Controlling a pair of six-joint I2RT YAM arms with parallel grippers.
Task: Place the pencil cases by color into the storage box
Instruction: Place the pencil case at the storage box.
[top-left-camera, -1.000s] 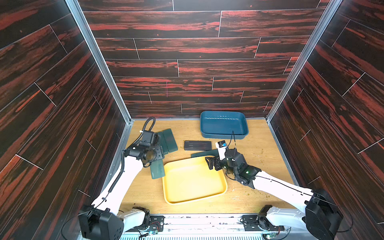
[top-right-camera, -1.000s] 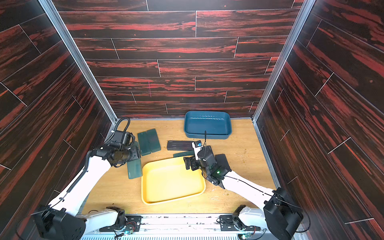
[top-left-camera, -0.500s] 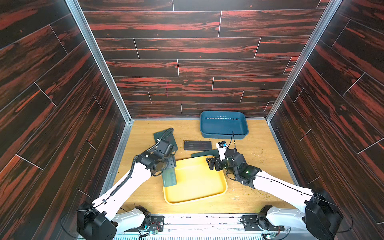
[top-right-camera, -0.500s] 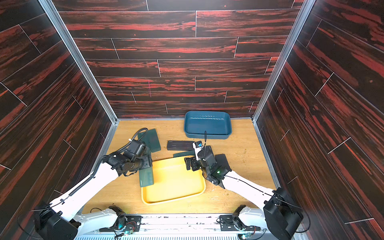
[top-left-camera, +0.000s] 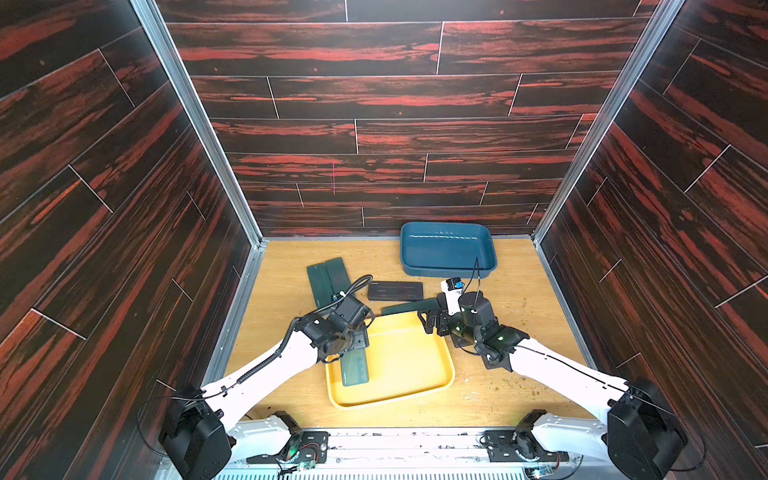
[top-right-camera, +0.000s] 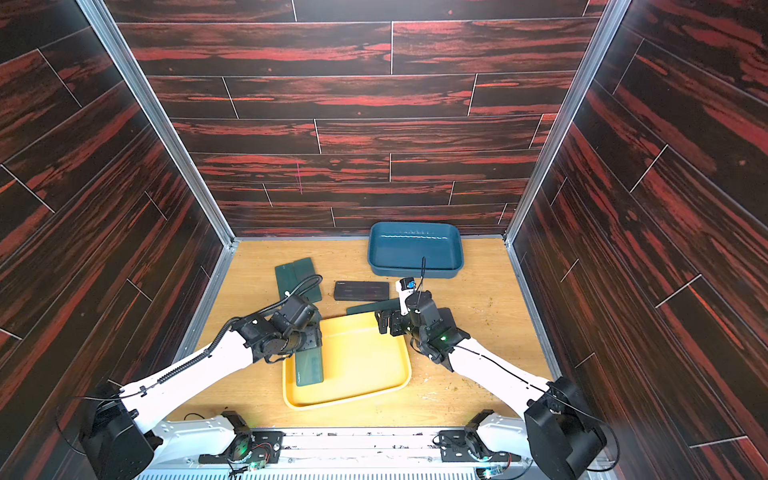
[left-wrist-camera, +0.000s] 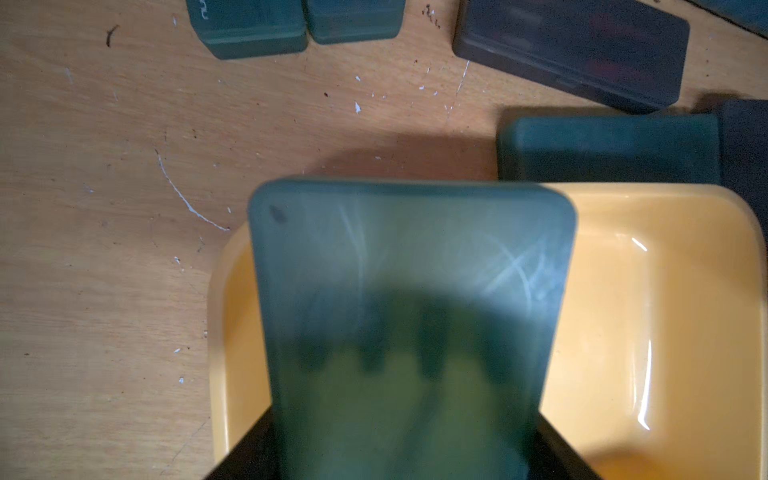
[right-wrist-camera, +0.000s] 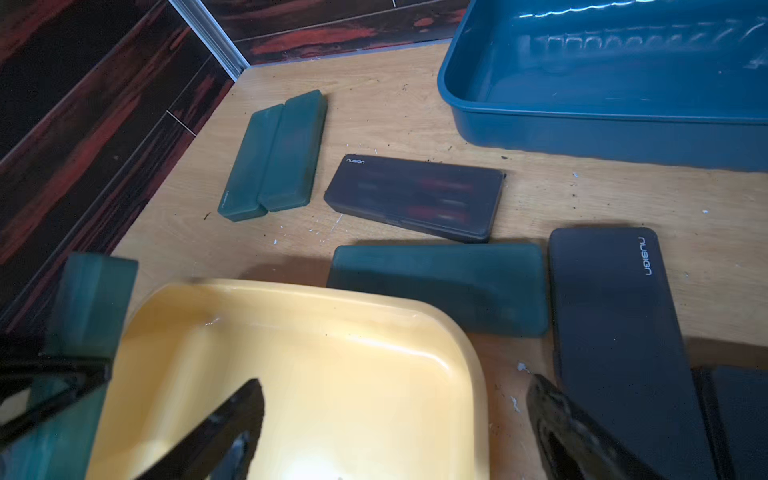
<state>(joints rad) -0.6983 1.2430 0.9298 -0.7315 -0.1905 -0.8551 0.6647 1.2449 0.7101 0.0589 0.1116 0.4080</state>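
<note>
1. Two dark green flat plastic pencil cases (top-left-camera: 328, 281) are lying side by side, touching, on the wooden table (top-left-camera: 291, 266), far left.
2. Left gripper (top-left-camera: 353, 348) is clamping a third dark green pencil case (top-left-camera: 354, 369), which is hanging over the left part of the shallow yellow plastic tray (top-left-camera: 419, 386).
3. A translucent black pencil case (top-left-camera: 395, 291) is lying beyond the tray; a fourth green case (top-left-camera: 401, 308) is lying just beside its far rim.
4. Right gripper (top-left-camera: 434, 323) is hovering over the tray's far right corner, jaws spread, gripping nothing; a matte black case (right-wrist-camera: 615, 324) is lying beside it.
5. Deep blue plastic storage box (top-left-camera: 449, 271) is sitting rear right.
</note>
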